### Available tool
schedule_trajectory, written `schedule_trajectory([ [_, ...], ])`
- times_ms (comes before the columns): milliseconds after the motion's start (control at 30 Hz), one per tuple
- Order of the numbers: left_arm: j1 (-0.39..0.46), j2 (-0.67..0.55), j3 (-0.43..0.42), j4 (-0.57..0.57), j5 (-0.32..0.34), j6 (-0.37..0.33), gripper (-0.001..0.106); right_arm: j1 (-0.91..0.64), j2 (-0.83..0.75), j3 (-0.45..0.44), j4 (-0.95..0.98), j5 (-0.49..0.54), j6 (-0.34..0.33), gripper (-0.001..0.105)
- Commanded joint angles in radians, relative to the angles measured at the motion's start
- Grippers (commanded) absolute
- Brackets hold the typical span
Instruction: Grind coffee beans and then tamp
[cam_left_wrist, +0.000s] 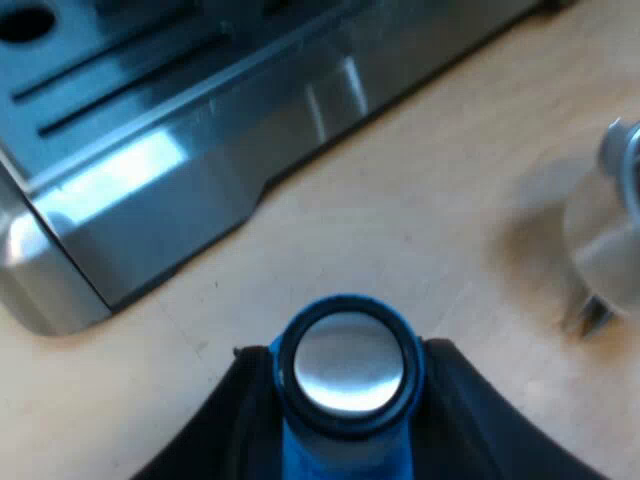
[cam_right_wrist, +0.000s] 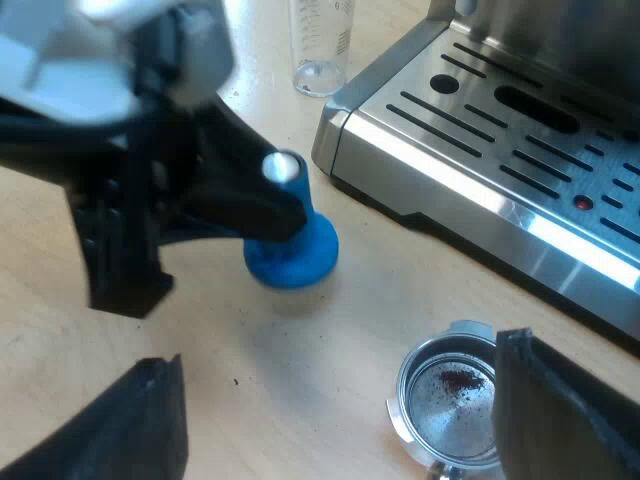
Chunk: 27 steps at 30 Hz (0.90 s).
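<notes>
I can see a clear measuring glass (cam_right_wrist: 322, 48) standing upright on the pale wooden table (cam_right_wrist: 330, 350), printed marks up its side. A few dark specks dot the table near me.

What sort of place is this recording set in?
Probably a coffee-making station on a light wooden tabletop; whether home, café or lab I cannot tell. An espresso machine stands on it, and near it are a blue tamper, a measuring glass and a metal holder with coffee traces.
</notes>
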Motion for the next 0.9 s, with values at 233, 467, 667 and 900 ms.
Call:
schedule_trajectory([
  [233, -0.005, -0.236, -0.008, 0.147, 0.003, -0.004, 0.007, -0.065, -0.016, -0.006, 0.036, -0.110, -0.011, 0.066],
  [467, -0.005, -0.366, -0.050, 0.299, 0.003, -0.004, 0.007, -0.153, -0.058, 0.017, 0.084, -0.164, -0.055, 0.066],
  [667, -0.005, -0.385, -0.092, 0.365, 0.033, -0.004, 0.007, -0.155, -0.179, 0.107, 0.084, -0.185, -0.059, 0.066],
  [900, -0.005, -0.385, -0.132, 0.368, 0.074, -0.004, 0.007, -0.155, -0.348, 0.228, 0.084, -0.178, -0.042, 0.066],
])
